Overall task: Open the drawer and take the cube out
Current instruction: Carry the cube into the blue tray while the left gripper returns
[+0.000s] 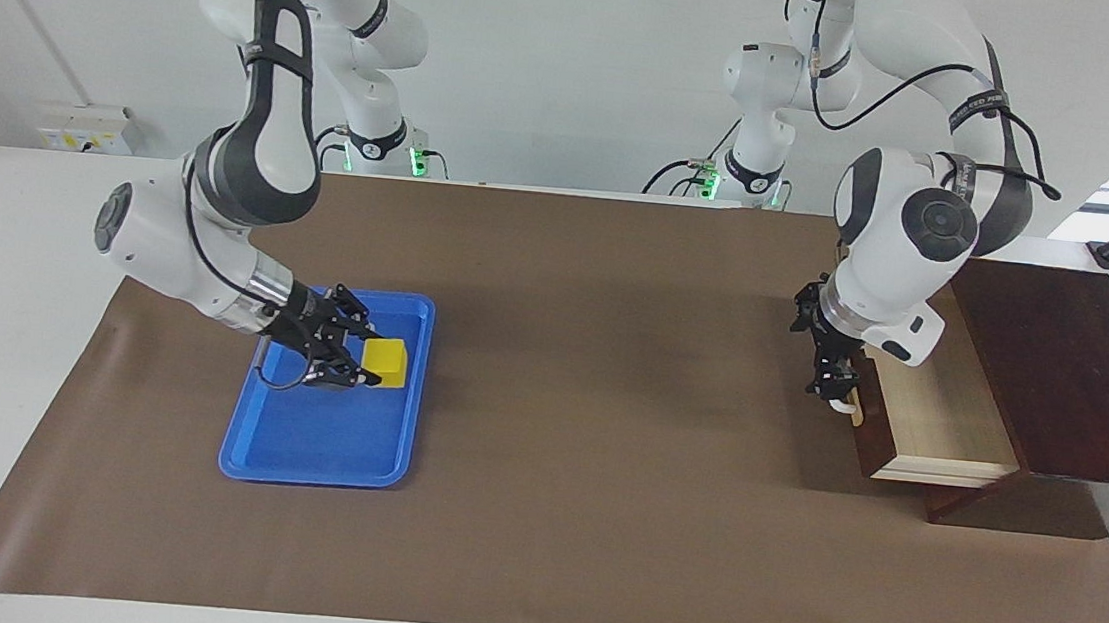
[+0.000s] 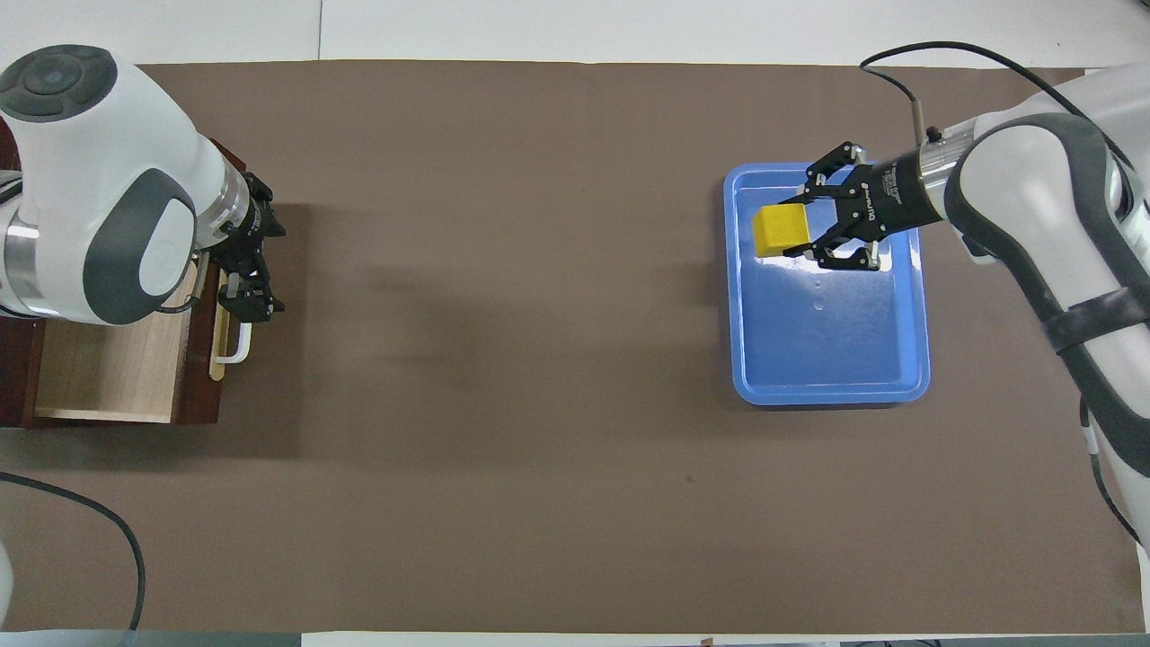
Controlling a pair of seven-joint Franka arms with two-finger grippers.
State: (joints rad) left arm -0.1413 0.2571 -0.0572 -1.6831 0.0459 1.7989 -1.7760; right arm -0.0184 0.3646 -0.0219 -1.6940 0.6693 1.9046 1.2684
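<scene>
The yellow cube [image 1: 386, 361] [image 2: 778, 230] sits between the fingers of my right gripper [image 1: 357, 361] [image 2: 796, 229], which is shut on it. The cube hangs low over the end of the blue tray [image 1: 323, 437] farther from the robots. I cannot tell whether it touches the tray floor. The drawer [image 1: 941, 426] [image 2: 108, 368] stands pulled out of its dark wooden box [image 1: 1062, 366], and the light wood inside it shows bare. My left gripper [image 1: 834, 388] [image 2: 244, 292] is open at the drawer's white handle [image 2: 236, 346], which it partly hides.
The blue tray [image 2: 827, 355] lies on the brown mat [image 1: 600, 476] toward the right arm's end of the table. The box with the drawer stands at the left arm's end. Between them is bare mat.
</scene>
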